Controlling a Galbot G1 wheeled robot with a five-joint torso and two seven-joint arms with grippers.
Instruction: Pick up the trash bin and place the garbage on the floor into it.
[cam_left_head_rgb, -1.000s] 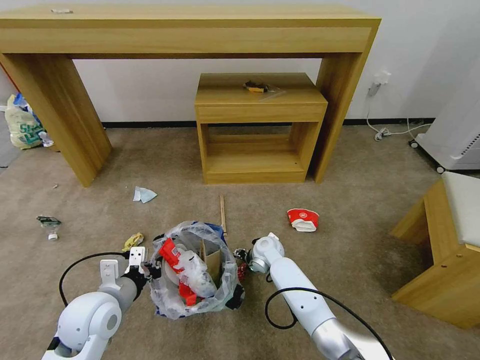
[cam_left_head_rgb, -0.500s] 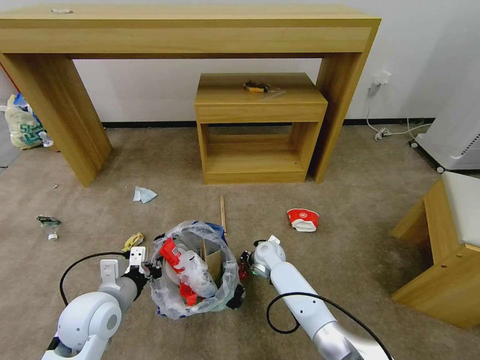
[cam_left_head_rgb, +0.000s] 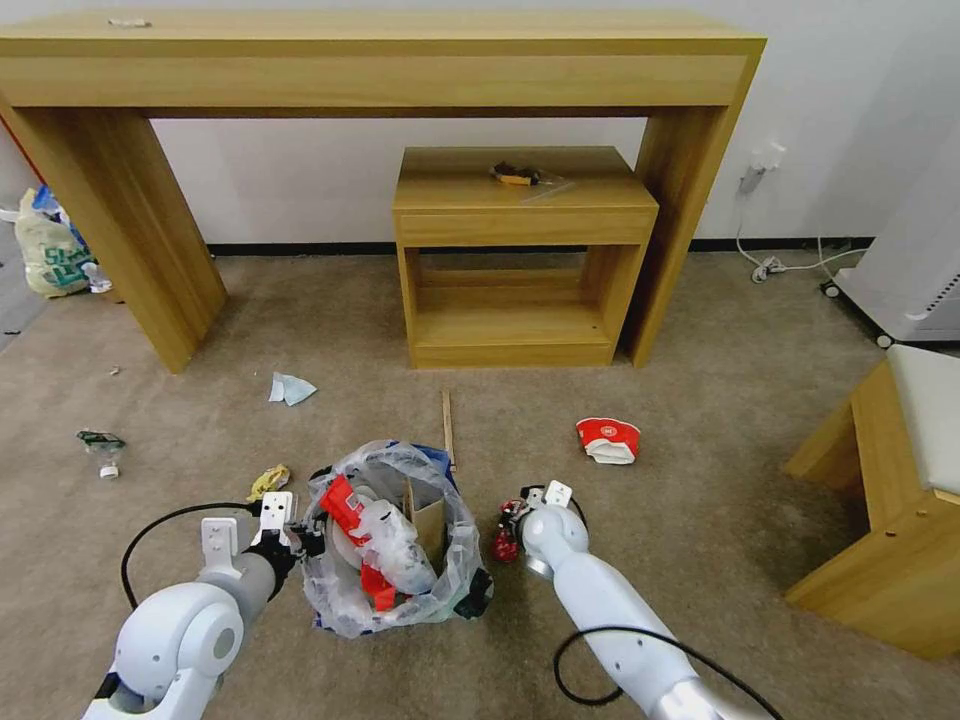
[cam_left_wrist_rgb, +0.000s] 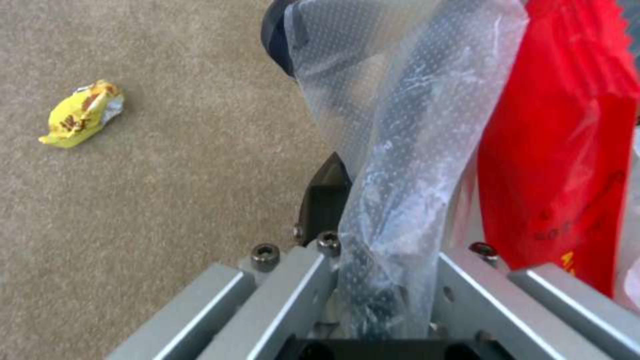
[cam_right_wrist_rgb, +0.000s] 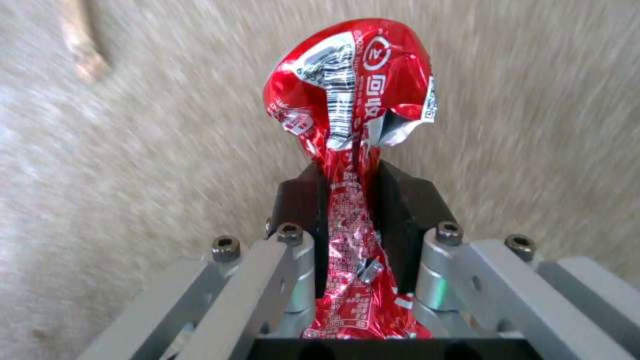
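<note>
The trash bin (cam_left_head_rgb: 462, 598), dark and lined with a clear plastic bag, stands on the floor (cam_left_head_rgb: 700, 480) between my arms. It holds red wrappers, cardboard and white litter. My left gripper (cam_left_head_rgb: 298, 540) is shut on the trash bin's rim and liner (cam_left_wrist_rgb: 393, 210). Just right of the bin, my right gripper (cam_left_head_rgb: 510, 528) is shut on a crumpled red wrapper (cam_right_wrist_rgb: 352, 95) above the carpet. More garbage lies around: a crushed red-white cup (cam_left_head_rgb: 607, 440), a wooden stick (cam_left_head_rgb: 447, 428), a yellow wrapper (cam_left_head_rgb: 268, 482) (cam_left_wrist_rgb: 80, 114), a pale tissue (cam_left_head_rgb: 290, 388) and a small crumpled piece (cam_left_head_rgb: 100, 446).
A small wooden side table (cam_left_head_rgb: 525, 255) stands under a long wooden desk (cam_left_head_rgb: 380, 60) ahead. A wooden bench (cam_left_head_rgb: 890, 510) is at the right, with a white appliance (cam_left_head_rgb: 915, 270) and cables behind it. A printed bag (cam_left_head_rgb: 45, 252) leans at the far left.
My right arm has swung to the right, a little away from the bin, with the red wrapper in its gripper. The left arm and the bin have stayed put.
</note>
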